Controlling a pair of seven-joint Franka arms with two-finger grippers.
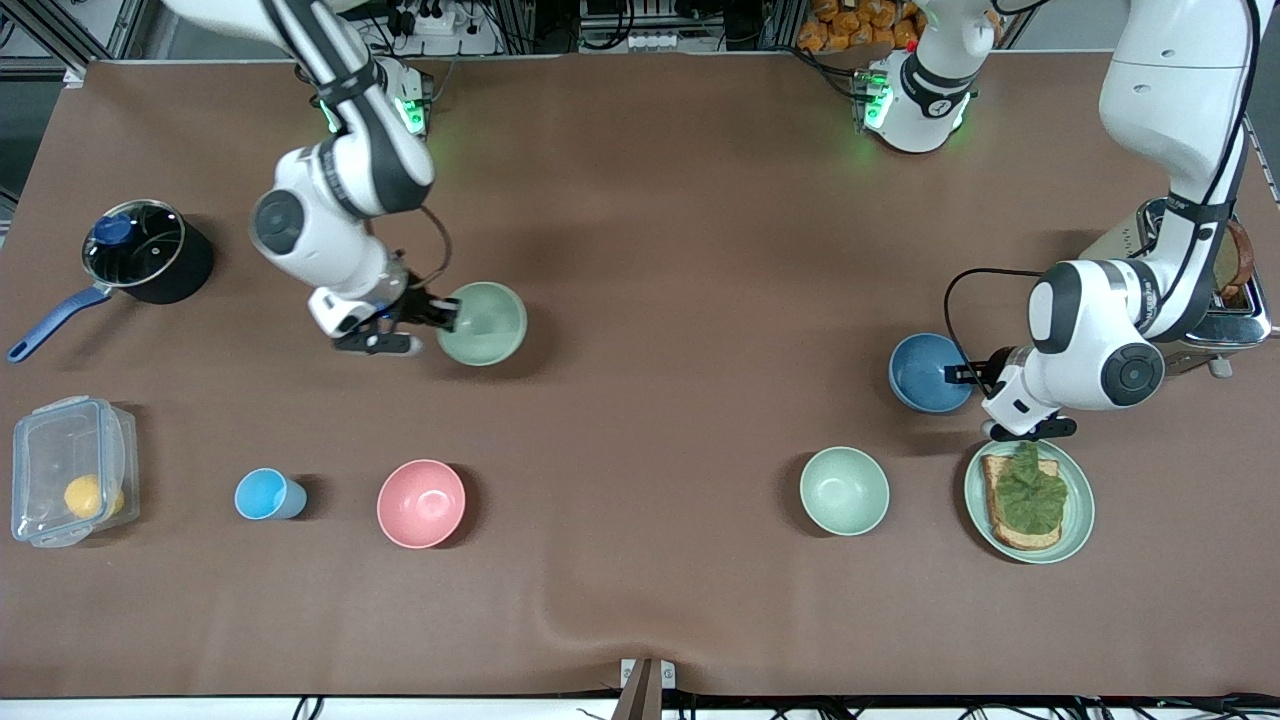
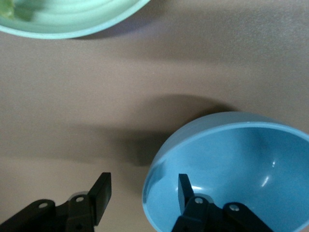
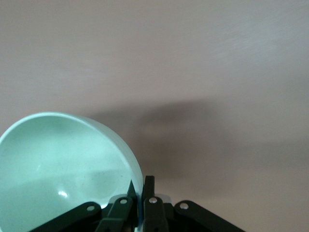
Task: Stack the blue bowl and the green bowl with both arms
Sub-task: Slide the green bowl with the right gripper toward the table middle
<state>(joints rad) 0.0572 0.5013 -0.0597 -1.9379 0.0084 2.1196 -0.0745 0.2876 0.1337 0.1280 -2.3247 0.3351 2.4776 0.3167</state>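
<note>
Right gripper (image 1: 437, 322): fingers are pinching the rim of the green bowl (image 1: 484, 323), one finger inside and one outside the wall, pressed nearly together; the bowl is held in the air toward the right arm's end of the table.

Left gripper (image 1: 968, 385): fingers (image 2: 185, 191) are standing spread wide, straddling the rim of the blue bowl (image 1: 928, 371), one inside the bowl and one outside, not squeezing it. The bowl is resting on the table (image 1: 660, 300) toward the left arm's end, just beside the green plate (image 1: 1075, 510).

Count:
- bowls, four: blue, green, a paler mint bowl (image 1: 844, 490), a pink bowl (image 1: 421, 503)
- light-blue cup (image 1: 267, 494), one
- plate with toast (image 1: 1015, 505), one
- pot (image 1: 145, 251), one
- clear container (image 1: 70, 470), one
</note>
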